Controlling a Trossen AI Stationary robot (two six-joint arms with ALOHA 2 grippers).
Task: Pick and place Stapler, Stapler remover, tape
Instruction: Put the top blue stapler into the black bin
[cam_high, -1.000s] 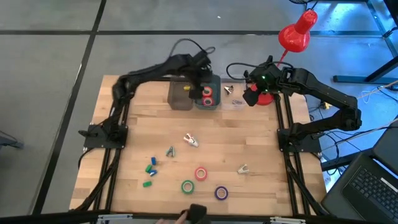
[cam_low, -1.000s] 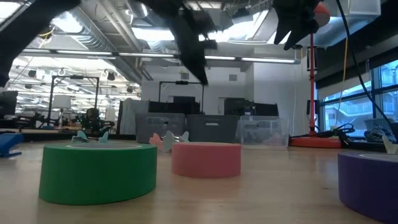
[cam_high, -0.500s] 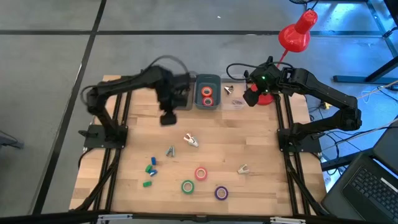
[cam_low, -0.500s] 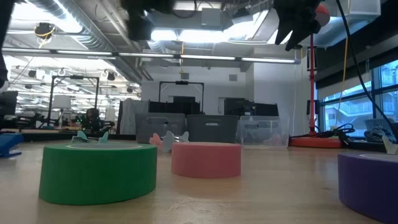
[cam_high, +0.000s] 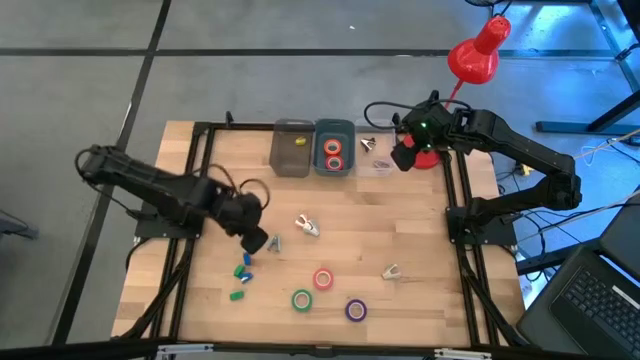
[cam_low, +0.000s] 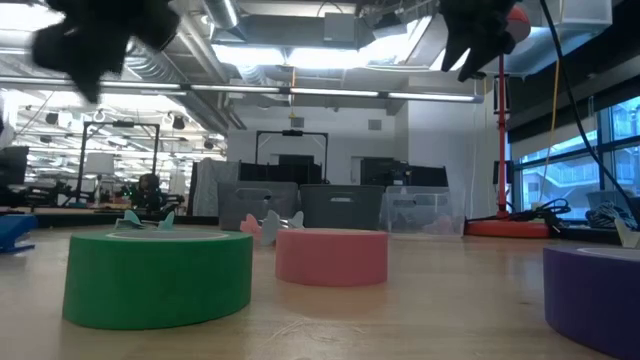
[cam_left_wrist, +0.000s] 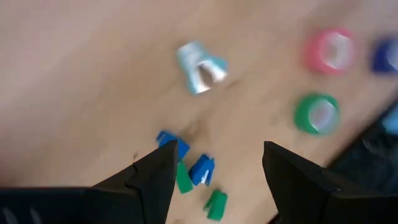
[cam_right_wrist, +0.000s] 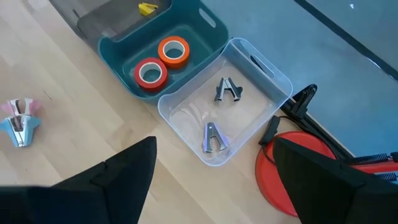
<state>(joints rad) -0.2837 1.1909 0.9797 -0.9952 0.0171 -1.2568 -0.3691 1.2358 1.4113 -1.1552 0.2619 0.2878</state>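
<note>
We have the left claw (cam_high: 254, 240) hanging empty with its jaws apart over the bench (cam_high: 420, 240), well above the small blue and green staplers (cam_high: 241, 272). We should drop squarely over one, clear of its neighbours. The right claw (cam_high: 402, 158) waits wide open beside the clear bin (cam_right_wrist: 261, 81). Loose tape rolls (cam_high: 323, 279) lie nearer the front edge

The left arm reaches low across the counter from its base, wrist bent down, its pincer (cam_high: 255, 240) hanging well above the wood with fingers (cam_left_wrist: 155, 177) parted and nothing between them. The right arm waits folded and raised, its pincer (cam_high: 403, 157) spread wide, empty.
</note>
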